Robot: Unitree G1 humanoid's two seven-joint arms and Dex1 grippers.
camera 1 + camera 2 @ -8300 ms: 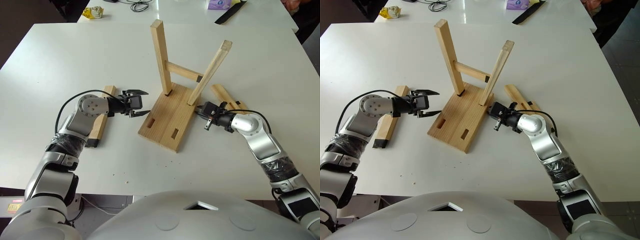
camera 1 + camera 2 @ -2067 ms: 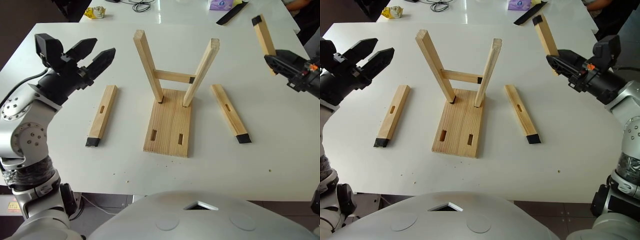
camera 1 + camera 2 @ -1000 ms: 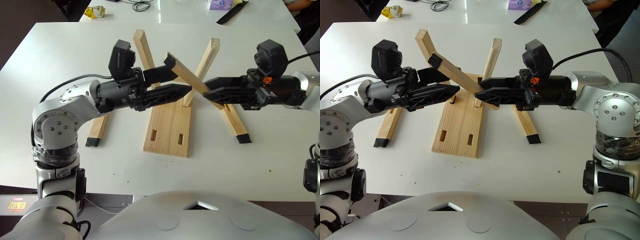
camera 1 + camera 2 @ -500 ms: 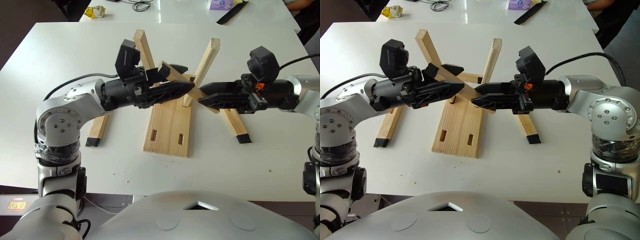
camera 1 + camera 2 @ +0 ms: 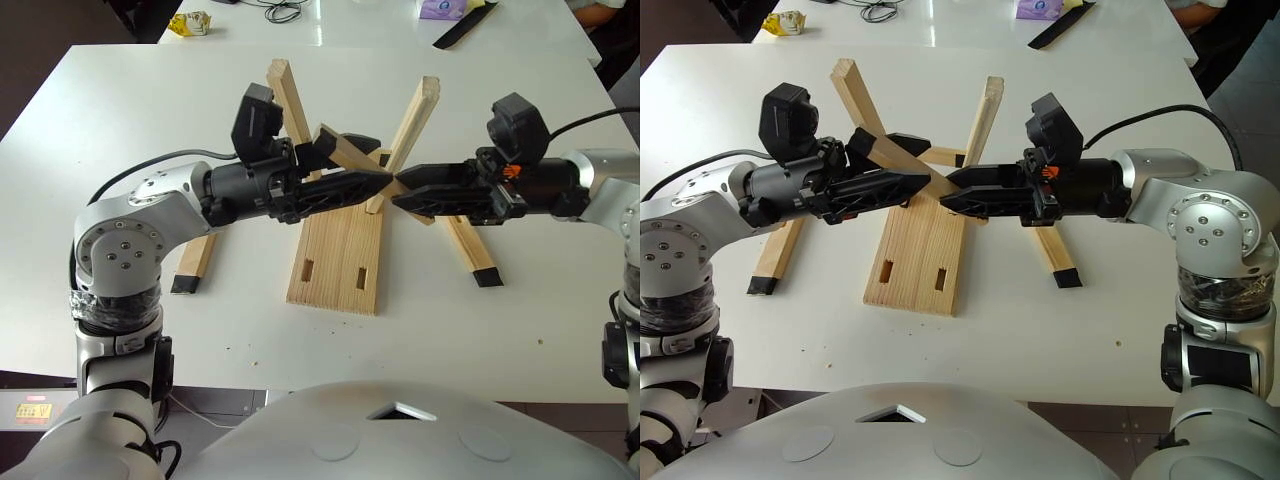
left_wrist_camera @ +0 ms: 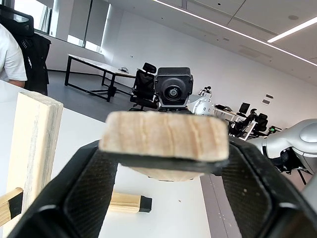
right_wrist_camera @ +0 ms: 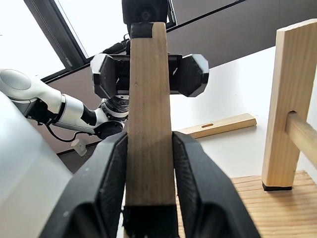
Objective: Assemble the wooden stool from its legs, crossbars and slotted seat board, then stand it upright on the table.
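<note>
One crossbar [image 5: 347, 151] clamped by right claw, left claw [image 5: 380, 160] still open around it, over seat board [image 5: 335, 255]; handover judged; left claw grip required next.

White table [image 5: 120, 110]: slotted seat board [image 5: 335, 265] flat mid-table; left loose leg [image 5: 192, 265], right loose leg [image 5: 470, 250] flanking it.

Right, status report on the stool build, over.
One wooden piece gripped by right hand, left hand about to close on it, above the seat board. Fitted: two legs, crossbar; two slots open. Two loose pieces lie either side, clear.
</note>
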